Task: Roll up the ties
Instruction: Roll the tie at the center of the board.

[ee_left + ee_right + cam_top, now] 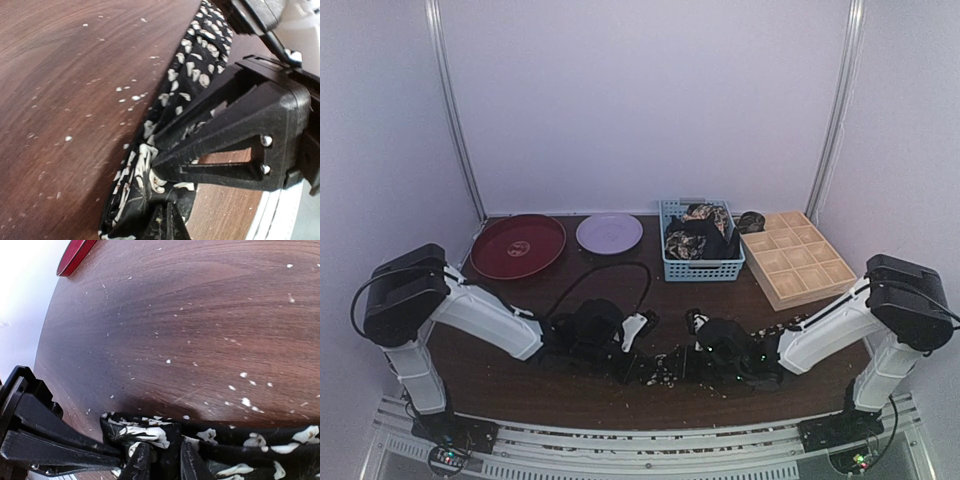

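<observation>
**A:** Where is the tie found?

**B:** The tie (192,55) is laid on the table (200,315), low in the middle of the overhead view, between the ends of the two arms. In the left wrist view it is seen running from the upper right of the frame down to the bottom centre, where its end is bunched up.

**A:** How are the jaws of the left gripper set?

**B:** The left gripper (156,190) is pressed together on that bunched end, and folded fabric is squeezed between the fingers. The same clamp is seen at the lower left of the right wrist view.

**A:** And the right gripper?

**B:** The right gripper (165,462) is seen at the bottom edge of its own view. Its jaws are only narrowly parted, and a fold of the tie is pinched in the gap. This hold is placed just beside the left gripper's hold. From there the tie is seen lying flat toward the lower right of that frame.

**A:** What else is shown on the table?

**B:** Pale flecks (244,402) are scattered over the wood. In the overhead view a basket (702,270) is set at the back, right of centre, and other ties (698,235) are heaped inside it. A tray (798,258) is placed just to its right. A red plate (517,246) and a pale plate (609,233) are set side by side at the back, left of the basket.
</observation>
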`<move>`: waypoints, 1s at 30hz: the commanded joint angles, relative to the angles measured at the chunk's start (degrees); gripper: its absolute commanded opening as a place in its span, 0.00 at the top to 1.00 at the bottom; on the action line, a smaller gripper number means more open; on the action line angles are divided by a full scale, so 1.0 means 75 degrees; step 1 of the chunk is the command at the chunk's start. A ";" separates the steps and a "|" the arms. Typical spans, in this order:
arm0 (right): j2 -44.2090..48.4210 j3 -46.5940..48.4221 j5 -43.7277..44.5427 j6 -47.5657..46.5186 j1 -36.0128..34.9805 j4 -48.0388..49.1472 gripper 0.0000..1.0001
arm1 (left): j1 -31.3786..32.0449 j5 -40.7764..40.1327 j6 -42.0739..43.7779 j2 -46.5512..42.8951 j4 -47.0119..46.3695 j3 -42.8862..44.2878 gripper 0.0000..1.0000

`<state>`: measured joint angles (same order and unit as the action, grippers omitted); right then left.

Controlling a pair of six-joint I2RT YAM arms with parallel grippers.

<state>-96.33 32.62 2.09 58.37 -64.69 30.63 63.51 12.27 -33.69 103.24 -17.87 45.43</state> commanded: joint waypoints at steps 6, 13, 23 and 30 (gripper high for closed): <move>-0.0352 0.0189 -0.0004 0.0283 -0.0451 -0.0144 0.79 | -0.0392 -0.1383 -0.0369 -0.1359 0.1228 -0.0352 0.76; -0.0514 0.0304 0.0225 0.0525 -0.0646 -0.0112 0.79 | -0.0393 -0.0747 -0.1464 -0.2343 0.0514 -0.1612 0.70; -0.0510 0.0662 0.0520 0.0394 -0.0745 -0.0448 0.79 | -0.0393 -0.0813 -0.2274 -0.2246 0.0967 -0.2157 1.00; -0.0479 0.0620 0.0567 0.0308 -0.0754 -0.0523 0.79 | -0.0383 -0.0536 -0.2388 -0.1703 0.0670 -0.2112 1.00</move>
<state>-99.59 36.99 4.91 61.71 -69.97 29.89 60.47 6.81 -50.30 87.79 -11.11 29.15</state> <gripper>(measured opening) 0.211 0.003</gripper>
